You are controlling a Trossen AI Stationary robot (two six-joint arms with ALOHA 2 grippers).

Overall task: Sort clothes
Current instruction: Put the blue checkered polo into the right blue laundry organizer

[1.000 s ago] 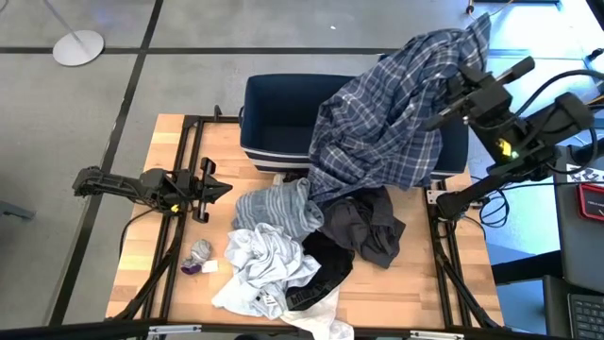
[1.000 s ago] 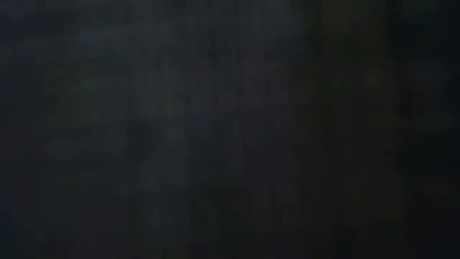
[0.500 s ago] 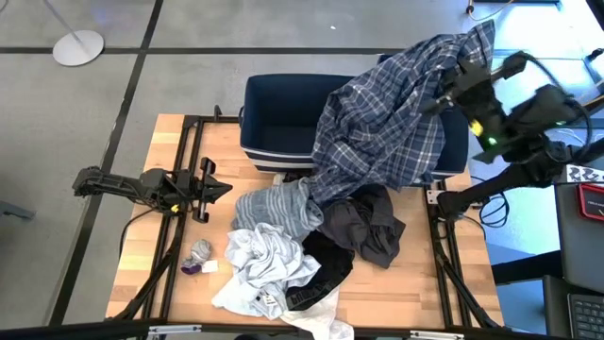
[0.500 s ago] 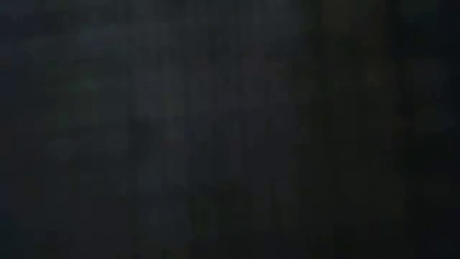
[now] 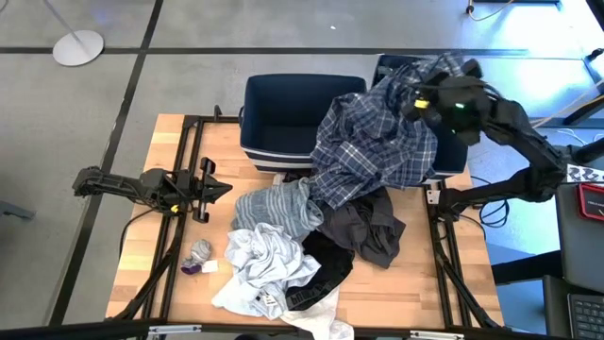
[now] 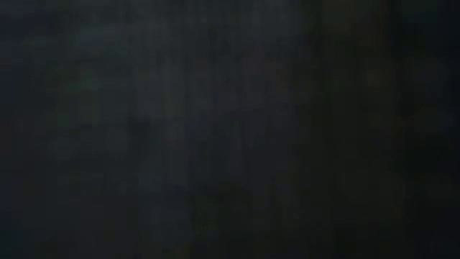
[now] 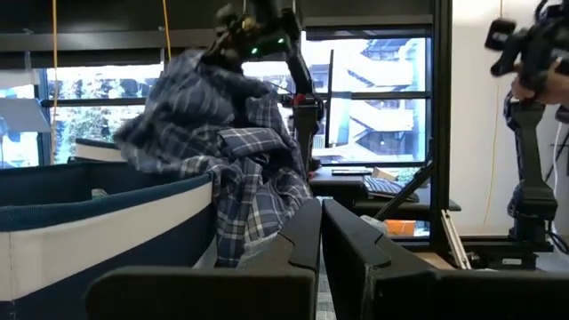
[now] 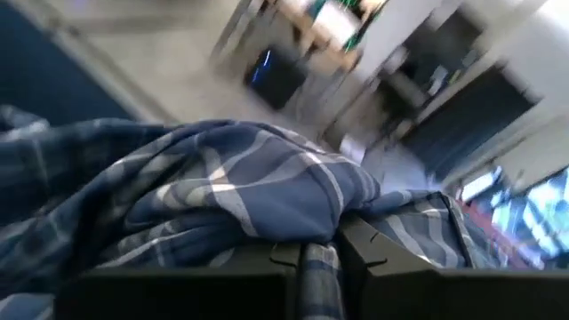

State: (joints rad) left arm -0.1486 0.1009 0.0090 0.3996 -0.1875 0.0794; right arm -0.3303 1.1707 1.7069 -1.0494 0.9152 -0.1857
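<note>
Plaid cloth, blue and white, marks the item in hand: the shirt (image 5: 373, 142) hangs from your right tool (image 5: 427, 102), whose fingers are pinched together on a fold of it, as the right wrist view shows. You hold it high over the two navy bins (image 5: 283, 118) at the far edge of the table (image 5: 151, 236), probably so the trailing hem clears the rims before release; the lower part still drapes over the bin edge toward the heap. On the table in front of the bins lie the unsorted clothes: a grey striped top (image 5: 276, 210), a dark grey piece (image 5: 370, 229), a black item (image 5: 321, 269) and white pieces (image 5: 260, 269). Your left tool (image 5: 209, 189) waits at the table's left side, fingers together and empty, clear of the pile. Nothing shows in the low view.
</note>
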